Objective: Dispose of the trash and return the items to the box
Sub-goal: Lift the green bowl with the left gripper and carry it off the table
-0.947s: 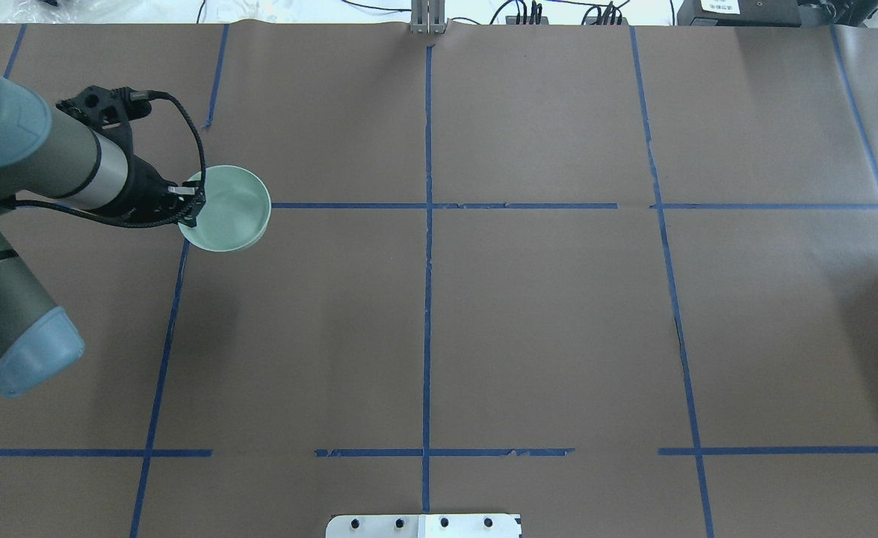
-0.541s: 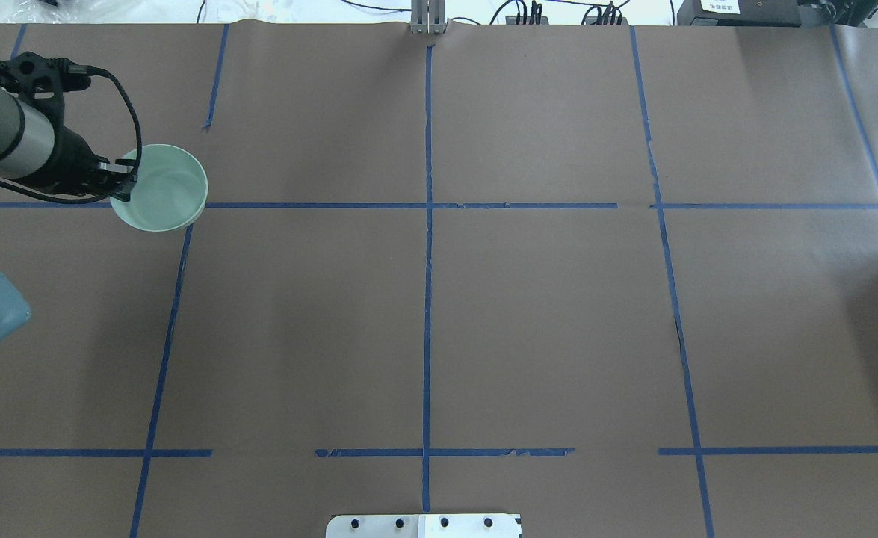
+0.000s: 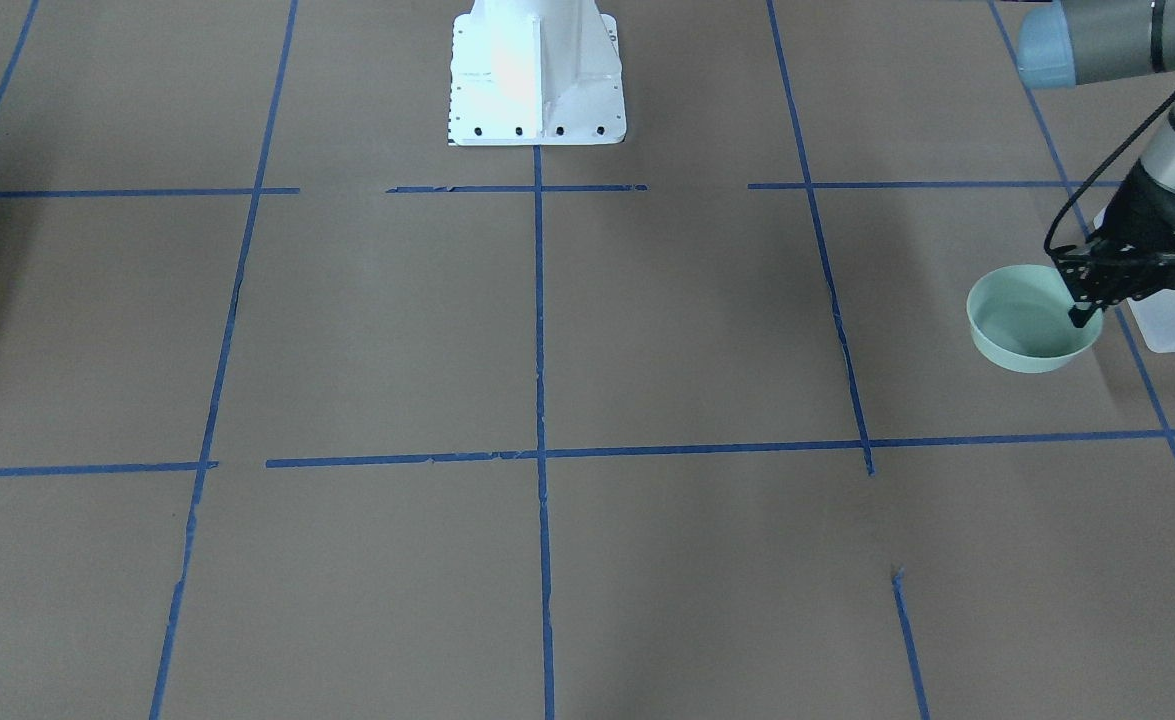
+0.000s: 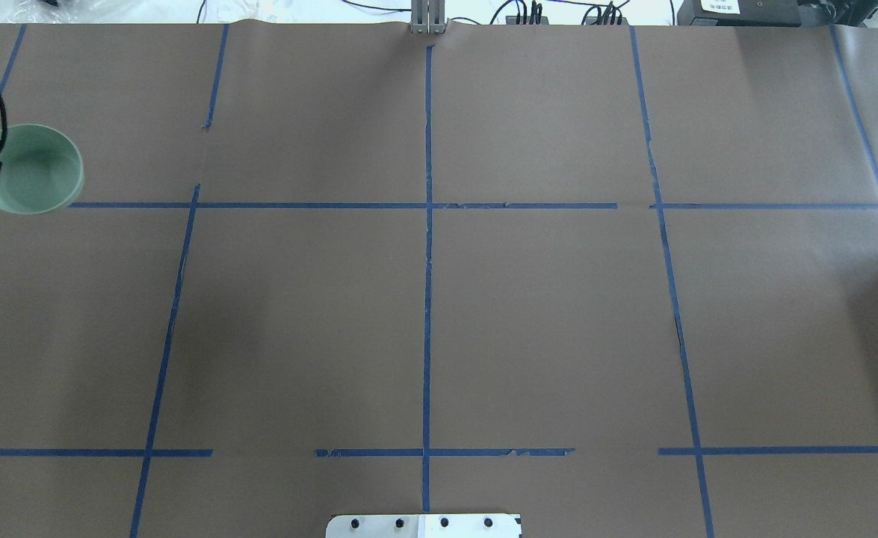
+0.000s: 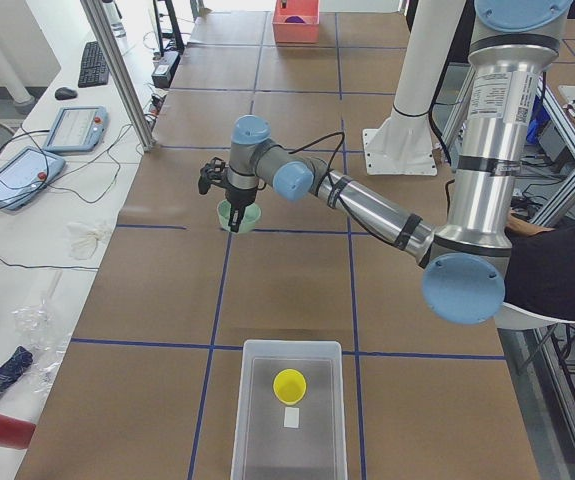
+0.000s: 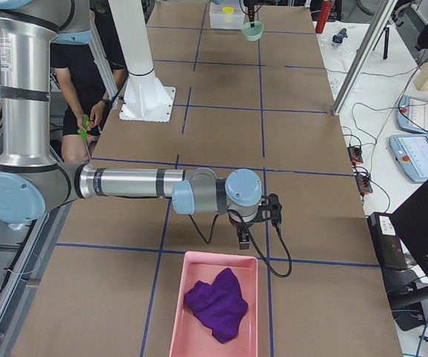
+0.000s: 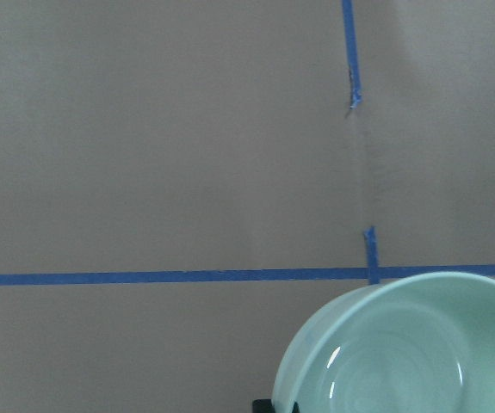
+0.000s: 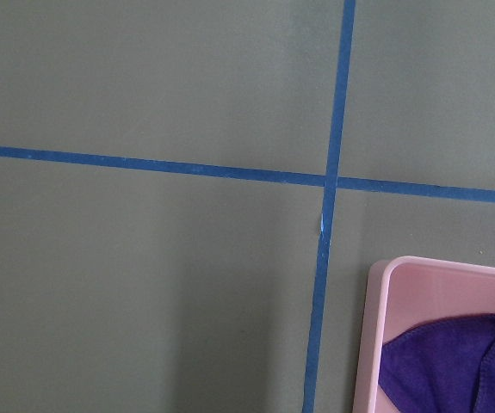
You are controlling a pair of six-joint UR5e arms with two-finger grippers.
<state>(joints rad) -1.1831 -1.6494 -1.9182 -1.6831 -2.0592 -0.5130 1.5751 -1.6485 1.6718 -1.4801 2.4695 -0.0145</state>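
One pale mint-green bowl (image 3: 1022, 340) is counted, along with one yellow cup (image 5: 289, 385) and one translucent white bin (image 5: 292, 346). One pink tray (image 6: 199, 338) and one purple cloth (image 6: 215, 301) are seen. Two robot arms are counted, a left arm (image 5: 367, 205) and a right arm (image 6: 124, 182). One white base (image 3: 537, 70) is seen. Two handheld screens are counted, a farther screen (image 5: 77, 128) and a nearer screen (image 5: 17, 172).

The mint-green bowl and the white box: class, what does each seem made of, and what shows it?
The bowl looks smooth and glossy, probably plastic or glazed ceramic: bright glints inside. The box looks like frosted, translucent plastic: milky matte walls.
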